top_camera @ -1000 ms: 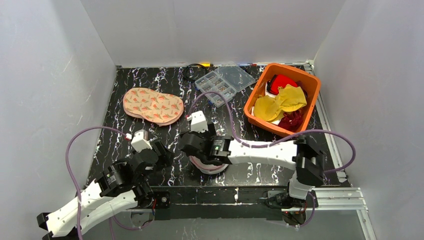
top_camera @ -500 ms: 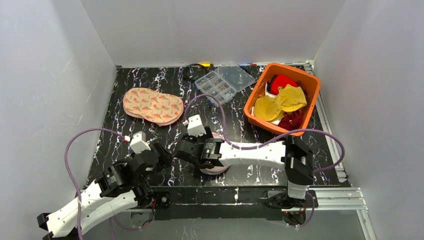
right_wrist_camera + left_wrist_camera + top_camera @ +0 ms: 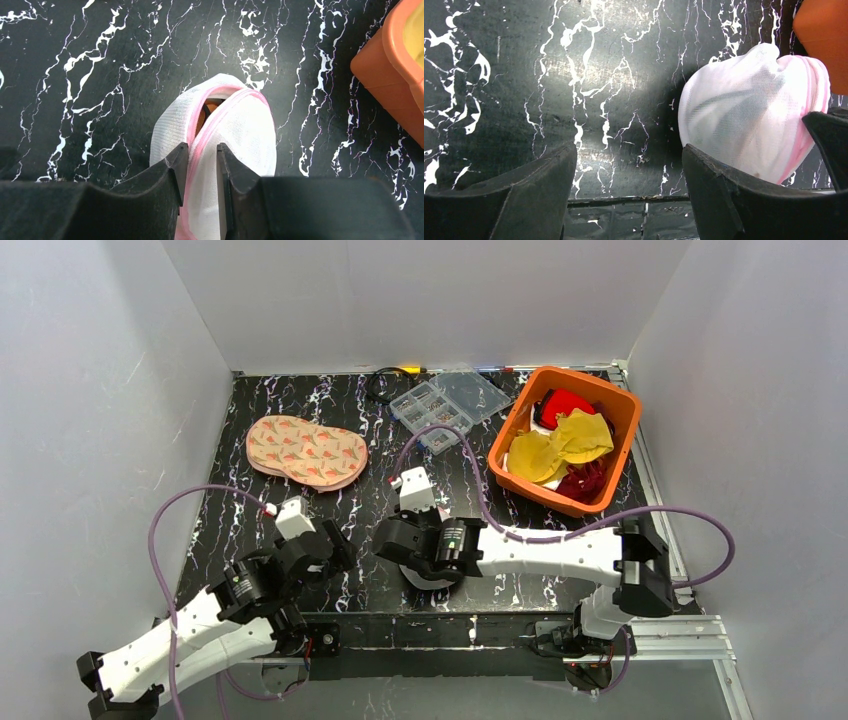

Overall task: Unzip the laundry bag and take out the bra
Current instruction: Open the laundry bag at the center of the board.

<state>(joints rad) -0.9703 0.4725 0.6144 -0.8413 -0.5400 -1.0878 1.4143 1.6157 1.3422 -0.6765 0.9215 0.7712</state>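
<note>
The laundry bag [image 3: 245,130] is a white mesh pod with a pink zip rim, lying near the table's front edge. Its zip is partly open, and a sliver of orange fabric [image 3: 211,107] shows in the gap; whether that is the bra I cannot tell. My right gripper [image 3: 202,150] comes down from above, its fingers closing on the pink rim. In the top view its arm covers most of the bag [image 3: 426,580]. My left gripper [image 3: 629,170] stands open just left of the bag [image 3: 744,120], raised over the table, with nothing between its fingers.
An orange bin [image 3: 566,436] of yellow and red cloths stands at the back right, close to the bag. A clear compartment box [image 3: 448,403] lies at the back. A peach patterned padded piece [image 3: 305,451] lies at the back left. The table's front edge [image 3: 624,200] is right below my left gripper.
My right gripper's jaws have narrowed from wide apart and are still closing on the bag's pink rim. The right arm shifted slightly right. My left gripper moved a little toward the bag and stayed open.
</note>
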